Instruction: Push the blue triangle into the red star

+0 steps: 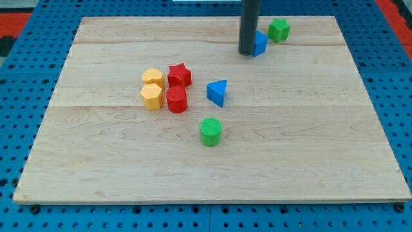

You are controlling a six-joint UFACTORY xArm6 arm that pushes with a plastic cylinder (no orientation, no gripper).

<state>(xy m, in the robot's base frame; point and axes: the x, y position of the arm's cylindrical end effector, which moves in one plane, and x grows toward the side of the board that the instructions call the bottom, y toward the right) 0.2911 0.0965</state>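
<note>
Wooden board (309,161), no legible markings. Blue triangle (217,92) mid-board, near and to the view's right of red star (179,75), apart. My tip (247,52), holding nothing, touches a blue block (259,43) at the view's top.

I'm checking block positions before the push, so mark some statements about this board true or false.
1. My tip touches the blue triangle. False: it is near the view's top, beside a partly hidden blue block.
2. The red star lies to the view's left of the blue triangle. True.
3. The green cylinder sits at the view's top. False: it is below the triangle.
4. The red cylinder sits beside two yellow blocks. True.
</note>
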